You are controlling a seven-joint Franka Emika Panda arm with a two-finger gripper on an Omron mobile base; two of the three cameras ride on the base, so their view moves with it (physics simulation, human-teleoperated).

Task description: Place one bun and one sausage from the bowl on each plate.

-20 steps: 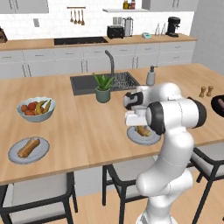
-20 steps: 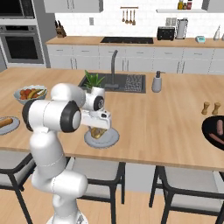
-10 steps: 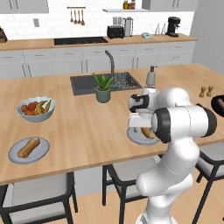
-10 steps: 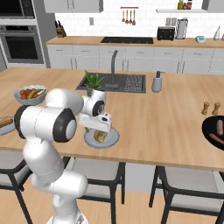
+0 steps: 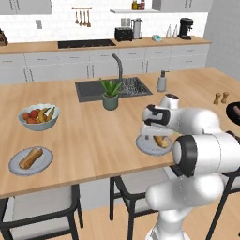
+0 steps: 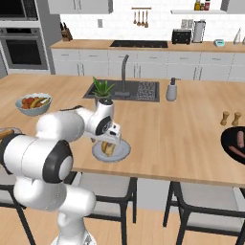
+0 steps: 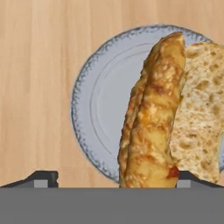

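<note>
Tool fingers spread apart, holding nothing, over near plate at frame centre. Split bun lies on it. Black bowl at right edge.

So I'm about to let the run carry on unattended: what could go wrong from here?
1. The open claw hangs just above the bun on the near plate; lifting off crookedly could drag it away.
2. The bun lies alone on the plate, so a nudge may shift it.
3. That plate sits near the counter's front edge, so a sideways sweep of the arm might push it off.
</note>
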